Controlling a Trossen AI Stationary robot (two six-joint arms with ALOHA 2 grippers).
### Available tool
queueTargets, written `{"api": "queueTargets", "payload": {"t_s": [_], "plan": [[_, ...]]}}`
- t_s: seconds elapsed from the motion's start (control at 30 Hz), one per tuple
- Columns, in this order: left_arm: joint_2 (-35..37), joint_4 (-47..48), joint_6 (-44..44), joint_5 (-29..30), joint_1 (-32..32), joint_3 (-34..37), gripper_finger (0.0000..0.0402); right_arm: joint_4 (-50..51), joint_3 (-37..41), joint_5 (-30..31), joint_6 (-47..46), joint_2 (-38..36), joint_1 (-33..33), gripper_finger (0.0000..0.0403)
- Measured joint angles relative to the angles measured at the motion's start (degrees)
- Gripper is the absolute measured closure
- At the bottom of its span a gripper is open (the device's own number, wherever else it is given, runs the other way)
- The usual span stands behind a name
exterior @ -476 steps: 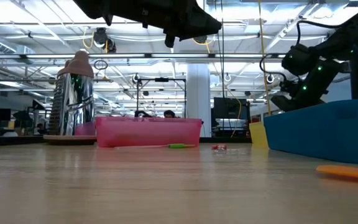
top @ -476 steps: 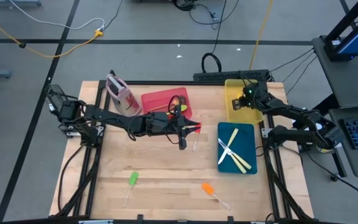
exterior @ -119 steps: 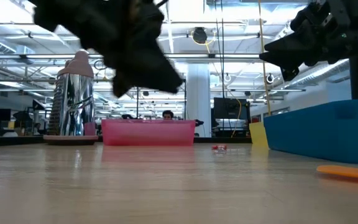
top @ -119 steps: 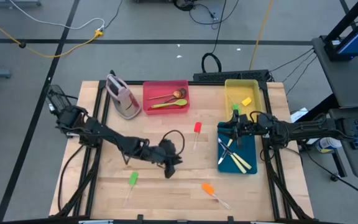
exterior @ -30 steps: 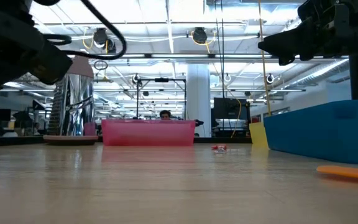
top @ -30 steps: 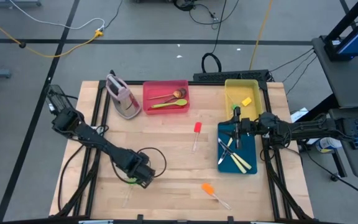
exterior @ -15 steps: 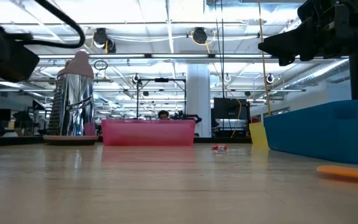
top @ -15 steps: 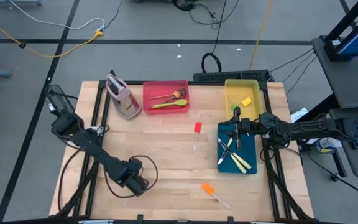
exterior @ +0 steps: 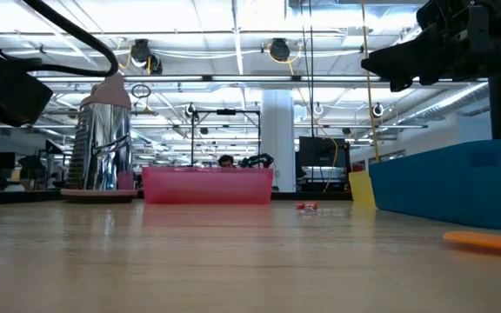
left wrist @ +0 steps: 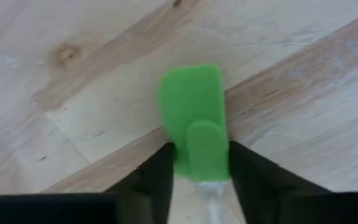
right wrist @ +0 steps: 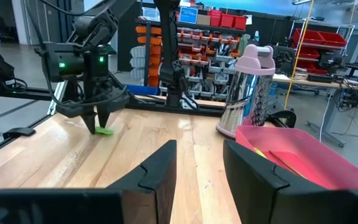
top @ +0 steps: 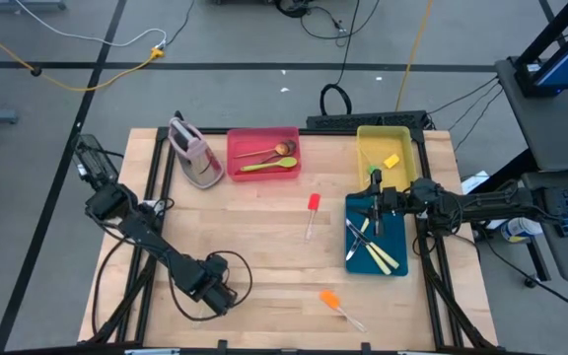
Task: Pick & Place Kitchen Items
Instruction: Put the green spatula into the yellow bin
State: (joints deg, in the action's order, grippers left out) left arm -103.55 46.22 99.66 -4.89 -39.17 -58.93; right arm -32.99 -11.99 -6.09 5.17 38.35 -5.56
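Straddling green spatula point(left wrist: 194, 121) near table's front edge — left gripper point(left wrist: 199, 163), jaws apart.

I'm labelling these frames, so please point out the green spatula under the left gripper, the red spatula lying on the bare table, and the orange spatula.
green spatula point(left wrist: 194, 115): left wrist view, on its green head.
red spatula point(top: 314, 201): high view, on its red head.
orange spatula point(top: 329, 298): high view, on its orange head.

From above, my left gripper point(top: 215, 293) covers the green spatula point(left wrist: 194, 121) completely. In my left wrist picture its clear handle runs off the bottom edge between my fingers point(left wrist: 149, 180) (blurred there). At lower right of the low picture, the orange spatula point(exterior: 490, 241) is cut off.
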Motion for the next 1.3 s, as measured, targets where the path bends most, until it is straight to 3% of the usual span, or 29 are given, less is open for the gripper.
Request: {"api": "queueTargets", "payload": {"t_s": [0.13, 0.33, 0.53, 0.63, 0.8, 0.9, 1.3], "plan": [[-0.03, 0.03, 0.02, 0.19, 0.19, 0.06, 0.0322, -0.07, 0.00, 0.00, 0.00, 0.00, 0.00, 0.0275], [0.89, 0.29, 0.20, 0.79, 2.31, -0.92, 0.0326, -1.10, 0.00, 0.00, 0.00, 0.00, 0.00, 0.0275], [2.10, -0.09, -7.61, 14.47, 6.23, -5.72, 0.0332, -2.78, 0.00, 0.02, 0.00, 0.17, 0.00, 0.0275], [1.88, 0.78, -13.64, 19.24, 8.43, -7.76, 0.0366, -2.86, 0.00, 0.01, -0.01, 0.48, 0.00, 0.0275], [1.99, -0.35, -24.25, 27.62, 13.39, -11.26, 0.0380, -4.28, 0.00, 0.01, -0.29, 1.44, 0.00, 0.0275], [2.02, -1.48, -32.54, 29.44, 16.80, -12.67, 0.0390, -5.39, 0.00, 0.02, -1.33, 2.18, 0.00, 0.0275], [2.03, -22.09, -61.58, 32.13, 28.39, -12.86, 0.0399, -7.63, 0.00, 0.02, -0.35, 5.19, 0.00, 0.0275]]}}
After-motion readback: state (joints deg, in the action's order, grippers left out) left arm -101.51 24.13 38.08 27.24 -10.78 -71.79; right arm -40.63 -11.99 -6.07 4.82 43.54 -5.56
